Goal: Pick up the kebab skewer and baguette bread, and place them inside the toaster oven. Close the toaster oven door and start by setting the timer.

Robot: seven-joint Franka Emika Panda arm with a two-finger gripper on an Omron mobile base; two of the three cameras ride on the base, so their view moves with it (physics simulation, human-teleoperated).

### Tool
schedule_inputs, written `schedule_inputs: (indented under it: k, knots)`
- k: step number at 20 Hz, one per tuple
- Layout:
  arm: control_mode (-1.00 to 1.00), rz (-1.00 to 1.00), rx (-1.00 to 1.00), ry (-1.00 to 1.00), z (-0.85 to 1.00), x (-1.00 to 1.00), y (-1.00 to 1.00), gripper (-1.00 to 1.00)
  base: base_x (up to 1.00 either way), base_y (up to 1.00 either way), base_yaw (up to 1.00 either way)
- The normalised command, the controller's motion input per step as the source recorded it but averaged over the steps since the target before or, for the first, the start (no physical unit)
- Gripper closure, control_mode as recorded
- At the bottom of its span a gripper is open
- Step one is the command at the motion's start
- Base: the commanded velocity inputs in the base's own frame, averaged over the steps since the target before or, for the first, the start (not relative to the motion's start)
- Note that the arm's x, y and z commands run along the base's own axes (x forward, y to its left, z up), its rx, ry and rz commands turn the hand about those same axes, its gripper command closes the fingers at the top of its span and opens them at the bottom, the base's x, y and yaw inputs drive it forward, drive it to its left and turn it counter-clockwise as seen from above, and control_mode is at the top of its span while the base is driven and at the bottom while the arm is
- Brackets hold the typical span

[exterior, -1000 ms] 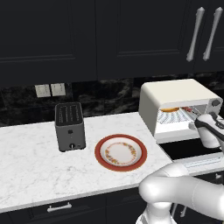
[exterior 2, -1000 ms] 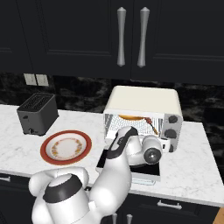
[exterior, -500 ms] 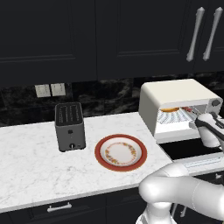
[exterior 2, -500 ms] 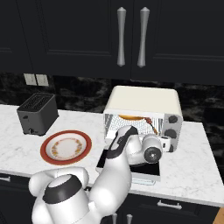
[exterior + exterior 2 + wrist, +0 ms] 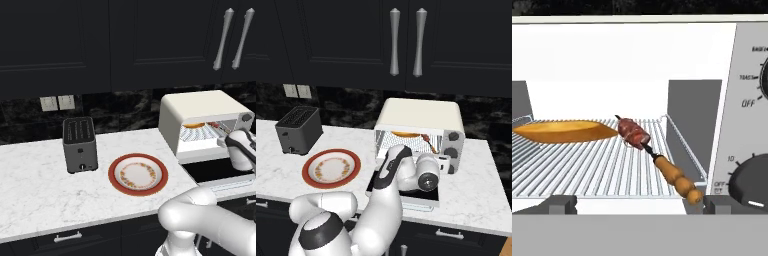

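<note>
The cream toaster oven stands open, and its dark glass door lies folded down in front. On the wire rack inside lie the golden baguette bread at the left and the kebab skewer at the right, slanting toward the front right corner. Both also show through the oven mouth as the baguette and the skewer. My gripper is open and empty just outside the oven mouth, over the lowered door, facing the rack. Its fingertips stand wide apart.
Grey timer and temperature knobs sit on the oven's right panel, beside my right fingertip. A red-rimmed plate lies bare on the marble counter left of the oven. A dark slot toaster stands further left. Black cabinets hang above.
</note>
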Motion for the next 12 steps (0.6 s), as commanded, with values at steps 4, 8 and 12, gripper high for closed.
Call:
schedule_inputs:
  k: [4, 8, 12]
  knots:
    - [-1.00, 0.00, 0.00, -0.04, 0.12, 0.00, 0.00, -1.00, 0.00, 0.00, 0.00]
    - [-1.00, 0.00, 0.00, 0.00, -0.03, 0.00, 0.00, -1.00, 0.00, 0.00, 0.00]
    - [-1.00, 0.00, 0.00, 0.00, -0.21, 0.00, 0.01, -1.00, 0.00, 0.00, 0.00]
